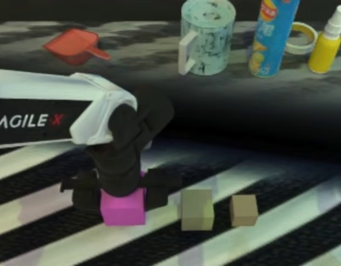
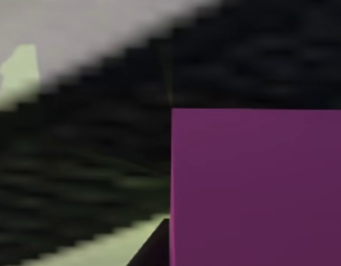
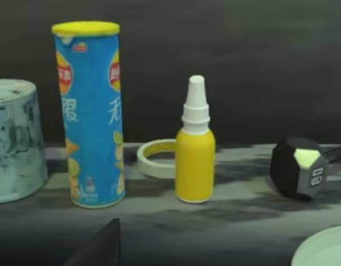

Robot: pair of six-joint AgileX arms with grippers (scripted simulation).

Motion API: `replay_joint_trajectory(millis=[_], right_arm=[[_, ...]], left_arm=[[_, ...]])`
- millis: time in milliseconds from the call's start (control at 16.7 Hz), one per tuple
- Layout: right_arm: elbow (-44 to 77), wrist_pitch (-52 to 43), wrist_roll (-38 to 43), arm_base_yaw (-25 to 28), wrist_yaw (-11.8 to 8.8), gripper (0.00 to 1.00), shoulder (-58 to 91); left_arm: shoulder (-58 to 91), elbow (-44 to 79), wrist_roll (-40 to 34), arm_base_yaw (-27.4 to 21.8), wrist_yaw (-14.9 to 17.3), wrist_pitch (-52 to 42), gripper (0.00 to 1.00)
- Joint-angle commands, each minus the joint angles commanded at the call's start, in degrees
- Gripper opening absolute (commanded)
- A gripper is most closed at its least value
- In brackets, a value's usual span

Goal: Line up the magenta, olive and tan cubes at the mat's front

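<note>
My left pincer [image 1: 123, 194] is down over the magenta cube [image 1: 124, 207], one finger on each side of it. I cannot tell if it squeezes. The cube sits on the striped mat [image 1: 281, 183] near the front. The olive cube [image 1: 197, 209] and tan cube [image 1: 244, 210] stand in a row to its right, apart.

The white casing of the left arm [image 1: 48, 111] carries a black panel lettered "AGILE X" in white capitals, the X crossed by a red stroke. The tall blue cylindrical crisp can with yellow lid [image 3: 90, 113] bears a small red oval brand badge near its top and large white Chinese characters down its side; neither can be read. The black hexagonal dumbbell head [image 3: 300, 166] shows a pale label with illegible digits.
</note>
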Motion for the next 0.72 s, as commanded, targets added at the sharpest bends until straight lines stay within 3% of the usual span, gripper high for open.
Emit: replay_joint_trajectory(millis=[180,720], right_arm=[[0.00,0.00,0.00,0.00,0.00,1.00,0.00],[0.00,0.00,0.00,0.00,0.00,1.00,0.00]], left_arm=[[0.00,0.00,0.00,0.00,0.00,0.00,0.00],[0.00,0.00,0.00,0.00,0.00,0.00,0.68]])
